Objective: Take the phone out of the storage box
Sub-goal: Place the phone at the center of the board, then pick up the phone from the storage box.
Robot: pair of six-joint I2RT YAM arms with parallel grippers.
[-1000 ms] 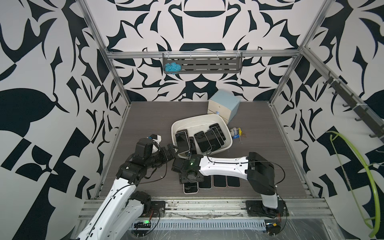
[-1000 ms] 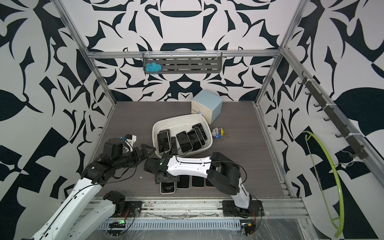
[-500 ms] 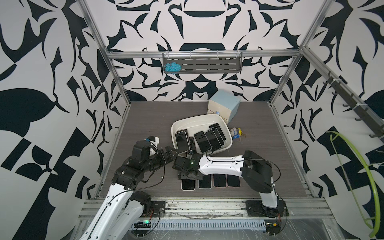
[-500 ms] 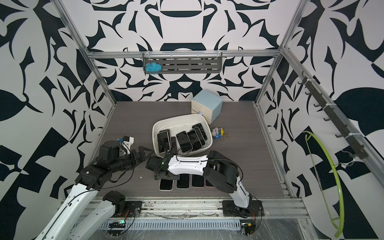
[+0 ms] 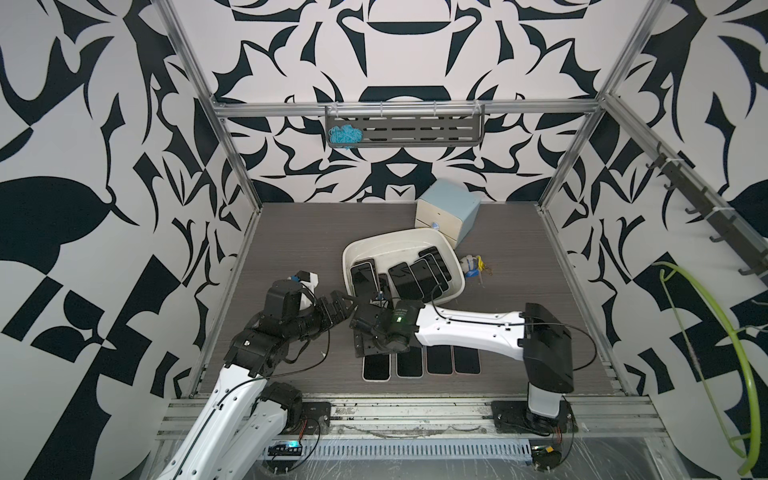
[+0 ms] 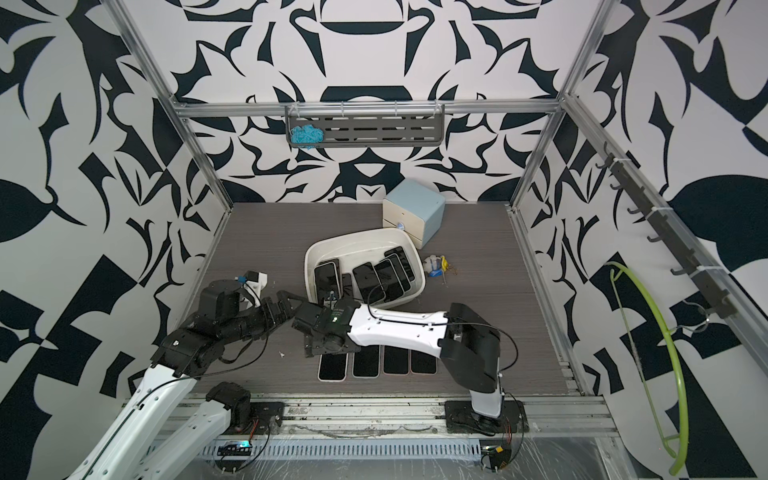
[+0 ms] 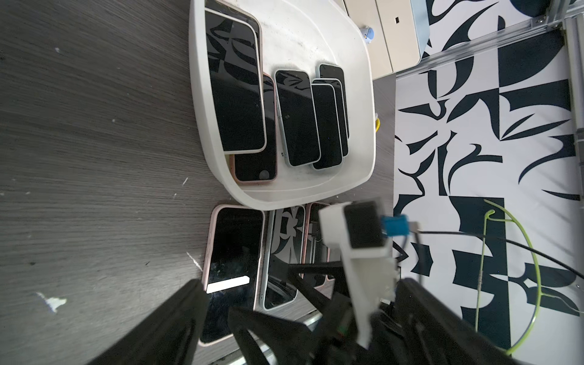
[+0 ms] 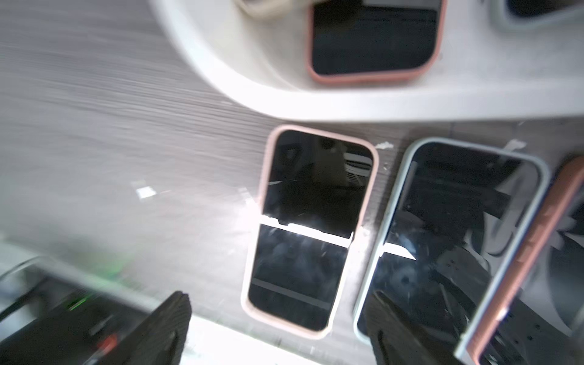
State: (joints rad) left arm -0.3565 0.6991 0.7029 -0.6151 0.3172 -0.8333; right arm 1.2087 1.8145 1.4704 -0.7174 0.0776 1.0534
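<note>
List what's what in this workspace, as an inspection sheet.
Surface: grey wood-grain table, scuffed with white flecks.
Job's things: storage box holds several overlapping phones; four phones lie in a row outside.
Clutter: small cabinet, blue-and-yellow trinket beside the box.
End effectors: left end effector open, empty; right end effector open above the row's pink-cased phone.
Cables: black cable along the right arm.
Surroundings: patterned walls, shelf with blue yarn, green hoop.

We find the right gripper [image 5: 360, 334] drawn up above the row of phones [image 5: 440, 359] in the lower middle of the frame, with its jaws spread wider than a second ago; the pink-cased phone [image 5: 376, 368] at the row's left end, then half hidden beneath it, is still partly covered. The gap to the left gripper [image 5: 347, 311] has narrowed.
</note>
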